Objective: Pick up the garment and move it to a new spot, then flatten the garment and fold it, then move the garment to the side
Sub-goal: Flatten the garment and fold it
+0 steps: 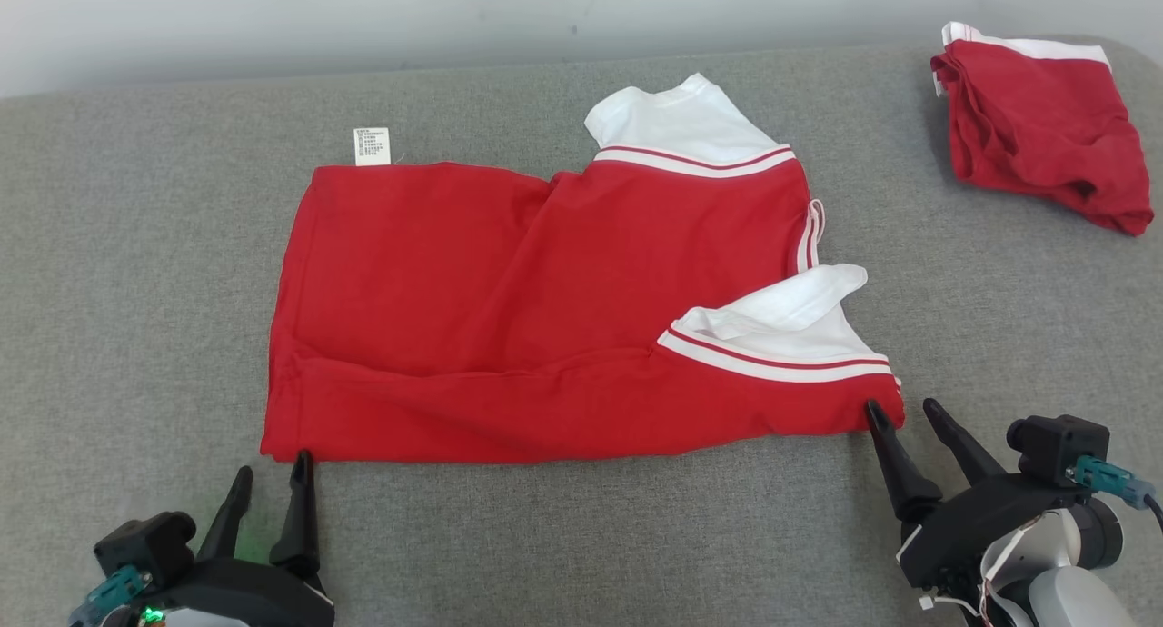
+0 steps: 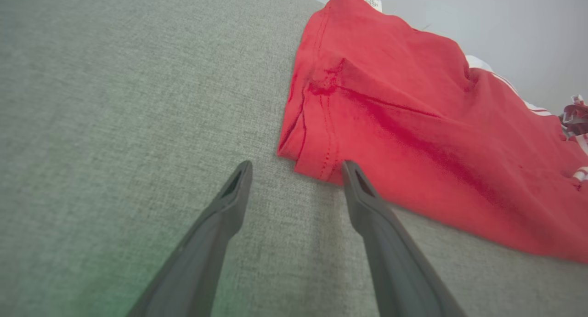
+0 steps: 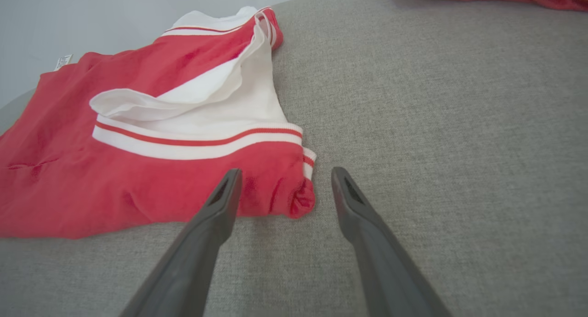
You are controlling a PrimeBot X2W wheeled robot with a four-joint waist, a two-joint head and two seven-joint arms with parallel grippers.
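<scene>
The garment, a red top with white sleeves and red-and-white striped trim, is lying flat as a broad rectangle near the middle of the grey fabric surface, its long side running left to right in front of the robot. A crease is running along its near part, and the two white sleeves are lying at its right end, one at the far edge and one turned over onto the red cloth near the front. A small white label is sticking out past the far left edge. The left gripper is resting low at the garment's near left corner with its fingers standing spread and pinching nothing; in the left wrist view, one tip is sitting right at the hem and the other is lying on bare grey cloth. The right gripper is sitting at the near right corner, its fingers likewise spread wide and holding nothing, with the bunched red corner lying between the tips. A second red and white garment is lying crumpled at the far right, well apart.
</scene>
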